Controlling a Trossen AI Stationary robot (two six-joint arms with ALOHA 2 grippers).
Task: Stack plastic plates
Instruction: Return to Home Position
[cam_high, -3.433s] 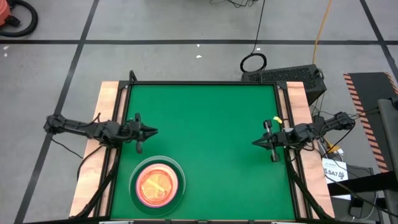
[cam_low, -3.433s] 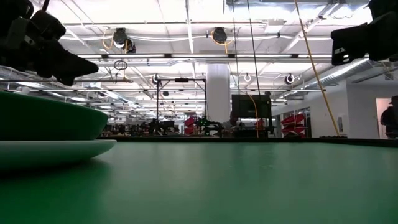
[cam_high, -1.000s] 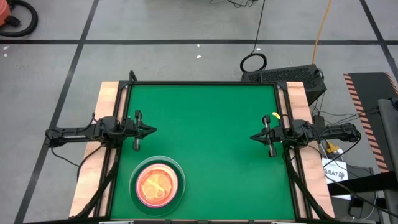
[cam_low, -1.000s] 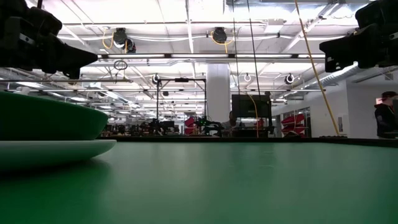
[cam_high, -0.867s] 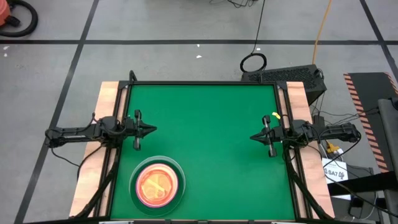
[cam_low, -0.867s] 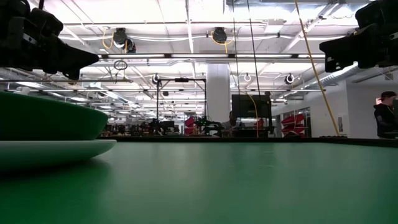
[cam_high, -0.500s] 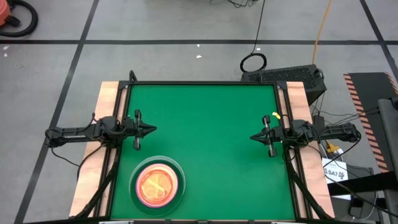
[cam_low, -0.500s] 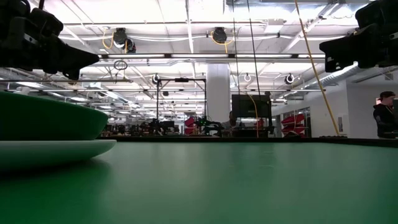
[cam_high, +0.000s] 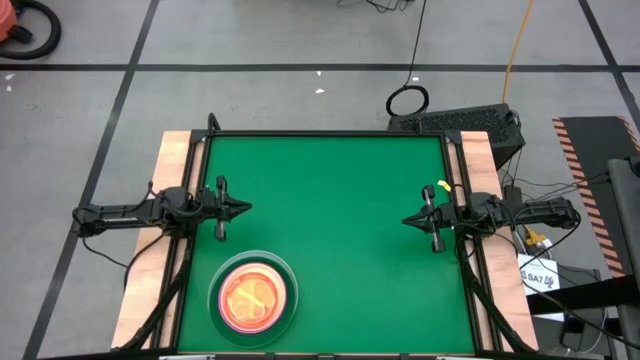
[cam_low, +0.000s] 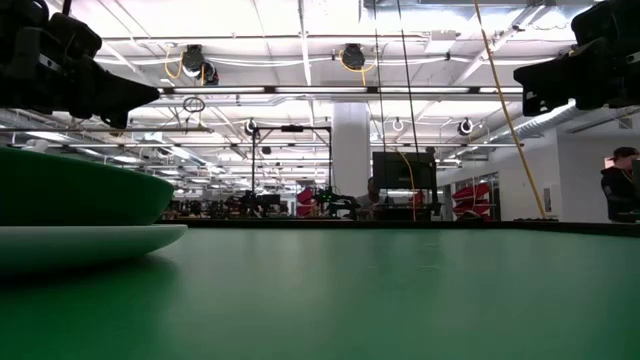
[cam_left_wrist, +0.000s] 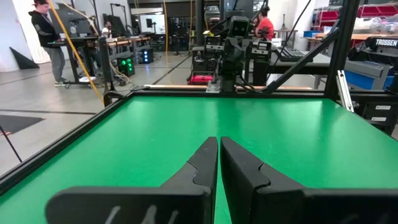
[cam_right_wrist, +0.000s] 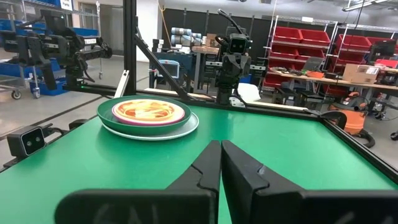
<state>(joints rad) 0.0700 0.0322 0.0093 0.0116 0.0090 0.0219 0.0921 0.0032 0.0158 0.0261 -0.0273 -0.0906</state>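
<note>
Green covering over the whole desk (cam_high: 330, 190), with black rail round it and pale wood strips outside its left and right edges.

Midway along the desk's left edge, the left arm (cam_high: 130, 212), stretched level and pointing inward. Midway along the desk's right edge, the right arm (cam_high: 520, 213), mirrored. Both at the desk's rim, judged a parking pose, leaving the desk's middle free and well clear of the pile.

Near the desk's left edge, toward the corner at the bottom of the high view, the stack of plastic plates (cam_high: 253, 297), touched by neither arm and well apart from both. Nested big to small, probably for the sake of a flat, steady pile:
- Widest and lowest, a pale mint plate (cam_right_wrist: 189, 129), flat on the desk.
- In it, a dark green plate (cam_right_wrist: 109, 118) with a deeper wall.
- Inside that, the rim of a hot pink plate (cam_right_wrist: 179, 117).
- On top, a translucent orange plate (cam_right_wrist: 149, 109), glowing, with paler shapes of the dishes beneath showing through.

Number of small dishes under the orange one not readable.

Left hand (cam_left_wrist: 218, 140) just inside the desk's left edge, fingers pressed together on nothing. Right hand (cam_right_wrist: 221, 144) just inside the desk's right edge, likewise closed and empty — nothing left to carry, by the look of it. Stacking judged complete.
</note>
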